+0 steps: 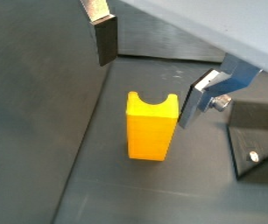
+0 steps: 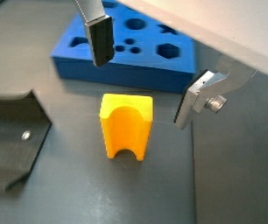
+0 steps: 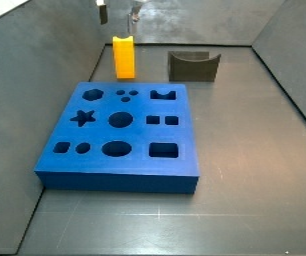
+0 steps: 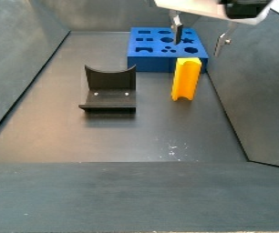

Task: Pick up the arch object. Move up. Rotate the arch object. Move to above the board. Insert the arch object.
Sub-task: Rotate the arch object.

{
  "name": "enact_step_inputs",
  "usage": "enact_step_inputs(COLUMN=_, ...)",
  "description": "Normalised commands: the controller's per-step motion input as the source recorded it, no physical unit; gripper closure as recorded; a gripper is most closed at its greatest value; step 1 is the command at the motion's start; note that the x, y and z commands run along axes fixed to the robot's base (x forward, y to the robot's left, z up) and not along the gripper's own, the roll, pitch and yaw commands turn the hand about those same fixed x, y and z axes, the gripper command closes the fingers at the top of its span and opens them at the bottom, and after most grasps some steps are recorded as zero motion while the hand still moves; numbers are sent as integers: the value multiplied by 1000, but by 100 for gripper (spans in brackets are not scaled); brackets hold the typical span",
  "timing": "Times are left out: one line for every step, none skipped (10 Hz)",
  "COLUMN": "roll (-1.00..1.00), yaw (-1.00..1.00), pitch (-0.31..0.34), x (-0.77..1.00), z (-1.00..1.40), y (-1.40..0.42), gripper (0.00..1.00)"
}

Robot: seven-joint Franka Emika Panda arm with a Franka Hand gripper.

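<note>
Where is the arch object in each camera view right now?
Wrist view: arch object standing between the open tool's fingers, untouched.
Wrist view: centre, before the board.
Side view: upper left, behind the board.
Side view: right of centre, under the tool.
Shared landmark: the board.

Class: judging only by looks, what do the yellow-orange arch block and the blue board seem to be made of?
Yellow-orange arch block, standing below the open tool: probably matte plastic, with smooth, uniform faces. Thick blue board with shaped cut-outs: possibly foam or plastic, with dull, even colour; uncertain.
</note>
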Motion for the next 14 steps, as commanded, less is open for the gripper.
enact_step_inputs(roll=3, yaw=1000, pitch=-14, x=40, z=-39, y=-2, gripper=0)
enact_step_inputs(roll=3, yaw=1000, pitch=-16, x=40, z=-39, y=-2, gripper=0)
enact_step_inputs(roll=3, yaw=1000, pitch=-18, x=40, z=-39, y=-2, gripper=0)
enact_step_inputs(roll=4, yaw=1000, pitch=-22, x=40, z=-39, y=-2, gripper=0)
enact_step_inputs(roll=5, yaw=1000, pitch=-25, x=40, z=-39, y=-2, gripper=0)
enact_step_inputs(roll=6, yaw=1000, pitch=-33, x=40, z=-39, y=-2, gripper=0)
enact_step_inputs(roll=7, yaw=861, pitch=-36, x=40, z=-40, y=-2, gripper=0)
enact_step_inputs(roll=7, yaw=539, pitch=-35, x=38, z=-41, y=-3, gripper=0)
enact_step_inputs(roll=7, yaw=409, pitch=-34, x=37, z=-41, y=-3, gripper=0)
enact_step_inputs(roll=7, yaw=227, pitch=-33, x=36, z=-42, y=-3, gripper=0)
enact_step_inputs(roll=0, yaw=0, pitch=0, x=0, z=-1000, y=0, gripper=0)
enact_step_inputs(roll=0, yaw=-55, pitch=-8, x=7, z=-1000, y=0, gripper=0)
enact_step_inputs(roll=-4, yaw=-54, pitch=-20, x=14, z=-1000, y=-1, gripper=0)
enact_step_inputs(roll=-10, yaw=-48, pitch=-33, x=20, z=-1000, y=1, gripper=0)
